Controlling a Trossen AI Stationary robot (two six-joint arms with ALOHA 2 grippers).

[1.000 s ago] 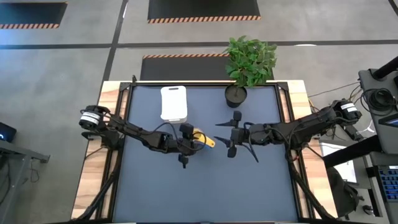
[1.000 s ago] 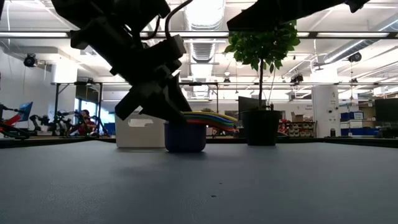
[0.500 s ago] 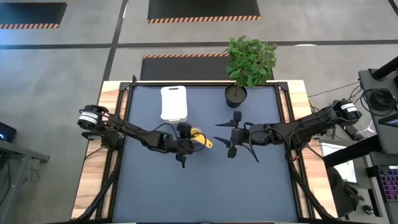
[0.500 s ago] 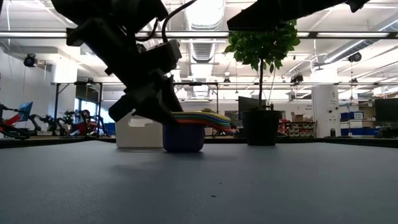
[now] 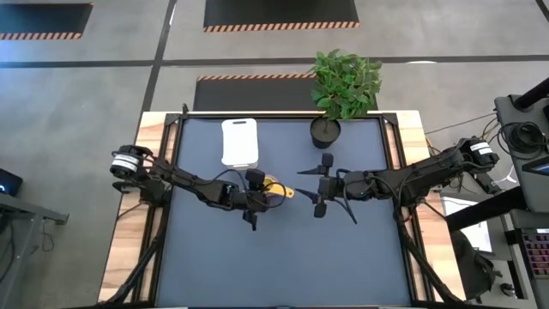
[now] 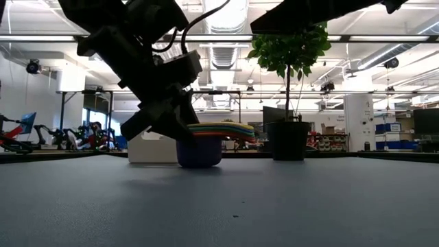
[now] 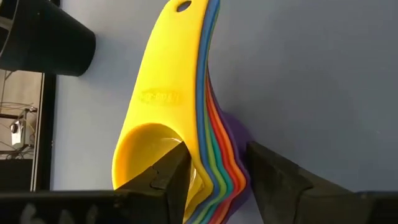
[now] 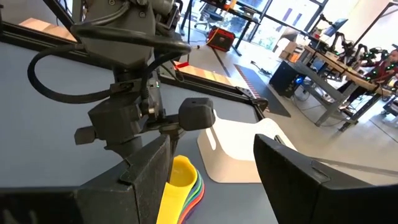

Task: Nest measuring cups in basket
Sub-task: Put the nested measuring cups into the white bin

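The measuring cups (image 5: 274,190) are nested in one stack, yellow on top (image 7: 161,93) and purple at the bottom (image 6: 200,152). The stack stands on the dark mat at mid table, handles fanned toward the right. My left gripper (image 5: 258,196) is closed on the bowl end of the stack (image 7: 214,177). My right gripper (image 5: 307,184) hovers open to the right of the stack, clear of it (image 8: 211,180). The white basket (image 5: 239,142) stands on the mat beyond the stack, toward the far edge. My left gripper has one finger (image 7: 173,171) inside the yellow cup's bowl and the other (image 7: 264,177) outside the stack's wall (image 7: 239,177), so the nested walls lie between them. The fingers slant down from the table's left. The stack's purple bottom cup (image 6: 199,161) rests on the mat.
A black pot with a green plant (image 5: 326,130) stands at the far right of the mat, also seen in the low view (image 6: 288,140). The mat's near half (image 5: 283,266) is bare. Wooden table edges frame the mat on both sides.
The stack of cups has slid a little toward the table's left together with my left gripper's fingers, staying on the mat. Its handle end has swung slightly toward the far edge. My right arm has kept still.
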